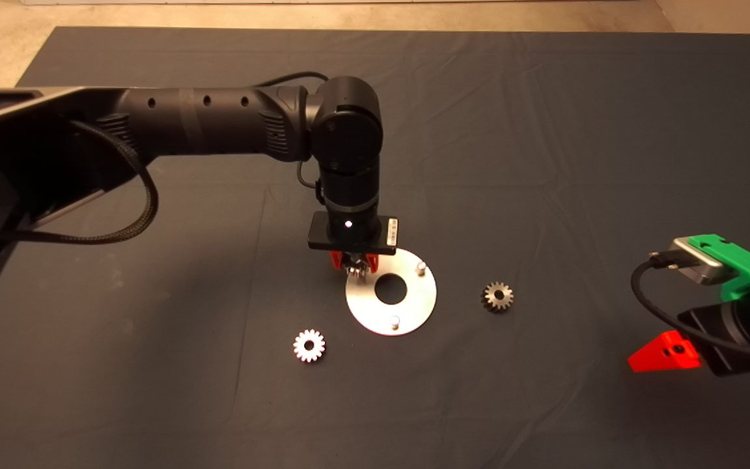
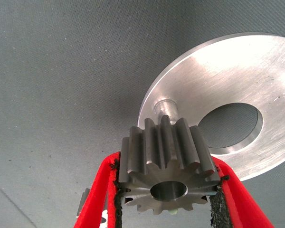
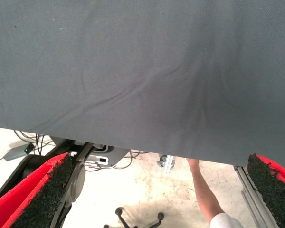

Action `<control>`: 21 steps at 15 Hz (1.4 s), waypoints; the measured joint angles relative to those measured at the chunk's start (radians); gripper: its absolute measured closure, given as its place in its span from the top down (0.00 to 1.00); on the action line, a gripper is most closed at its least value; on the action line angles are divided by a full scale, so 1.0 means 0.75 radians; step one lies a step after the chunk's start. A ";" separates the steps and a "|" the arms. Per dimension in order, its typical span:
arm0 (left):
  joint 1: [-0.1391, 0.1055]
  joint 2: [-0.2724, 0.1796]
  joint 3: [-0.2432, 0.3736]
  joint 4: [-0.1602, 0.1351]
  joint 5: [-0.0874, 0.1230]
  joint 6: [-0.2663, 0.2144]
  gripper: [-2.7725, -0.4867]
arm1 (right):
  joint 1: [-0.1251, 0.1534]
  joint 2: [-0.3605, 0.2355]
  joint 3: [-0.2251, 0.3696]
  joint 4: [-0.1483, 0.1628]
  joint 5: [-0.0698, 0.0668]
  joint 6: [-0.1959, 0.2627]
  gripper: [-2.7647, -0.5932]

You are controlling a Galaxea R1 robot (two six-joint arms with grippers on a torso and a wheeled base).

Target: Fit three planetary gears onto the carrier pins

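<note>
The left gripper [image 2: 168, 190] clamps one planetary gear [image 2: 167, 164] between its pads, just above the carrier disc's [image 1: 391, 293] far-left pin [image 2: 164, 105]. No gear sits on a pin yet. Two more gears lie on the mat: one near-left [image 1: 309, 345], one right [image 1: 497, 296] of the disc. The right gripper [image 3: 156, 199] waits open at the near right.

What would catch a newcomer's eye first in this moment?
The left gripper, clamped on a planetary gear, hovers at the shiny disc near one carrier pin. Two more gears lie on the dark mat, one left of the disc, one right. The right gripper waits at lower right.
</note>
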 joint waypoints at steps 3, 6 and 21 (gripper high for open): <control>-0.001 0.001 -0.006 0.001 0.000 0.005 0.16 | 0.000 0.000 0.000 0.000 -0.001 0.000 0.99; -0.001 0.012 -0.028 -0.001 -0.001 0.009 0.16 | 0.000 -0.001 0.000 0.000 -0.001 0.000 0.99; 0.032 0.027 -0.067 -0.011 0.004 0.038 0.16 | 0.000 0.000 0.000 0.000 0.000 0.000 0.99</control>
